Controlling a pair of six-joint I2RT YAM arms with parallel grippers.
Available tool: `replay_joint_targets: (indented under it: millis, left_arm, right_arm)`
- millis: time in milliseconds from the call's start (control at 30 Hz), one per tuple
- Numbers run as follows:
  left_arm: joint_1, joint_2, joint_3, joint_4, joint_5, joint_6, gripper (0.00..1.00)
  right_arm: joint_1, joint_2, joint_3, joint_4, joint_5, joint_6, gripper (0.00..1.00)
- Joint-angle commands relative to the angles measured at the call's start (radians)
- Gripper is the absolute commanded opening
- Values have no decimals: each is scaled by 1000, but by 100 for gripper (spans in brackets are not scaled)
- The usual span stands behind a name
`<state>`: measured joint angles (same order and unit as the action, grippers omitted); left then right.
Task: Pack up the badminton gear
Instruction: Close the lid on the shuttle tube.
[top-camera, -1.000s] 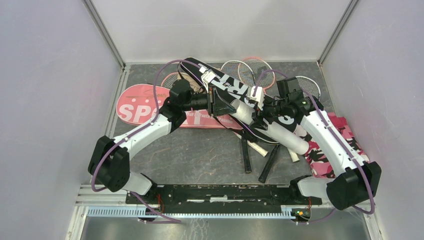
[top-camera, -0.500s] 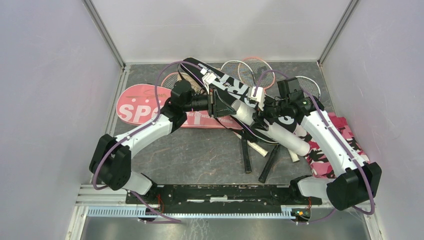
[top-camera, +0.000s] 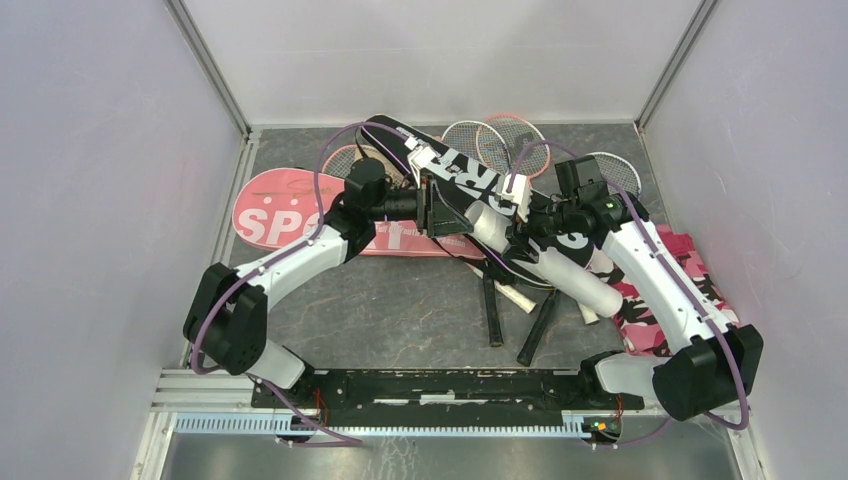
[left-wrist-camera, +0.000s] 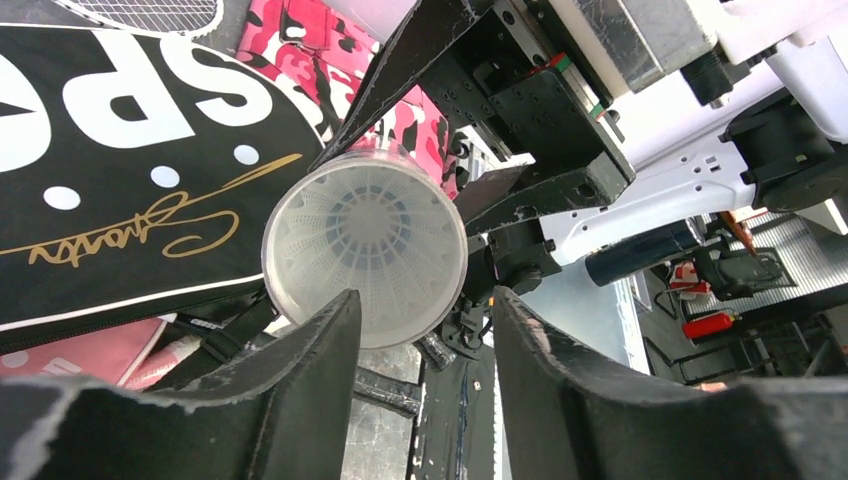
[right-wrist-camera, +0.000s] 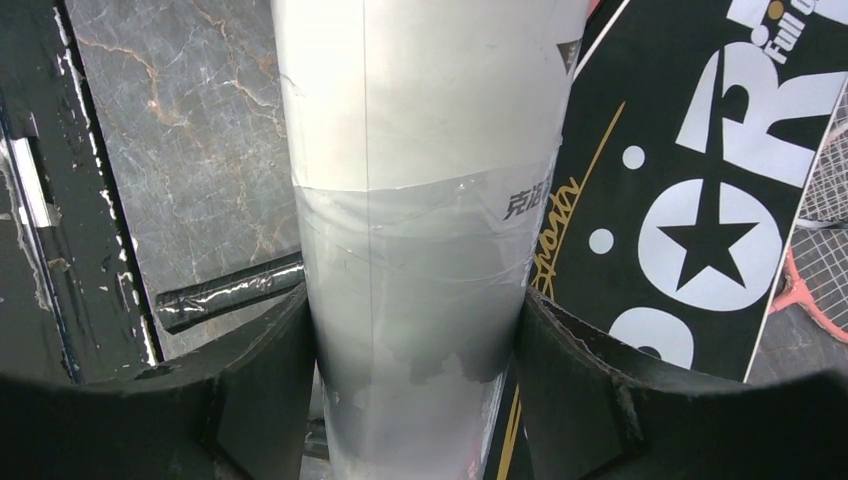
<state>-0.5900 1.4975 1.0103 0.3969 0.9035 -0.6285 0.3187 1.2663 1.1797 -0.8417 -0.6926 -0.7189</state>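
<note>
you are loading the tube (right-wrist-camera: 430, 150)
right gripper (right-wrist-camera: 420, 380) is clamping it, left gripper (left-wrist-camera: 422, 300) is gaping empty; steady the mouth.

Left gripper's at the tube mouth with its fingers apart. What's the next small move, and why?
Probably back the left gripper straight away from the tube: a shuttlecock sits inside its mouth, the left jaws are open and empty, and the right gripper holds the tube.
</note>
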Motion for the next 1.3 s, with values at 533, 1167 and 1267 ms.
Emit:
replay_joint_targets:
  millis: [533,1167,1267]
  left_arm:
    - [380,-143,307,-382,37,158,100]
    - [856,-84,528,-674,-482,204,100]
    - [898,-88,534,-679,-516,229,100]
  right_arm:
    - [60,-12,324,35,102,57,0]
    - [745,392,696,168,399,294,0]
    - [792,471,735,189,413,333,1]
